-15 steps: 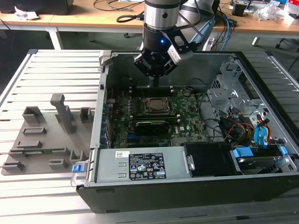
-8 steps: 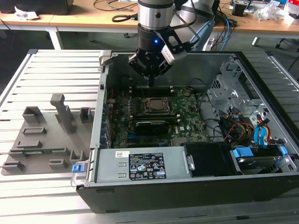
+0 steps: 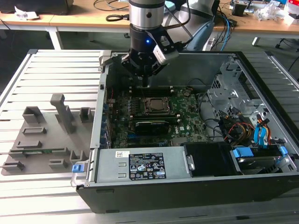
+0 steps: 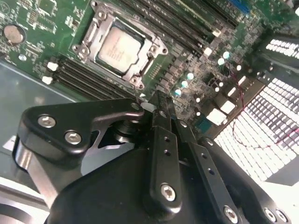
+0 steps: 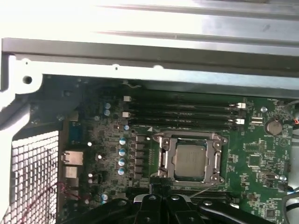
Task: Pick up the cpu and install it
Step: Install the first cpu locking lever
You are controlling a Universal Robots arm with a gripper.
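The cpu (image 4: 119,47) lies flat inside the black socket (image 4: 88,35) on the green motherboard, its pale silver top showing; it is also seen in the first wrist view (image 5: 189,160) and in the exterior view (image 3: 154,106). My gripper (image 3: 146,83) hangs inside the open computer case, a little above the board and just beyond the socket's far side. Its black fingertips (image 4: 158,100) meet with nothing between them. The gripper (image 5: 161,199) is apart from the cpu and holds nothing.
Black memory slots (image 5: 182,114) run beside the socket. A black card (image 3: 150,127) sits in front of it. The power supply (image 3: 140,165), drive bays and cables (image 3: 243,126) crowd the case's near and right sides. A grey plastic tray (image 3: 42,140) lies on the exterior view's left.
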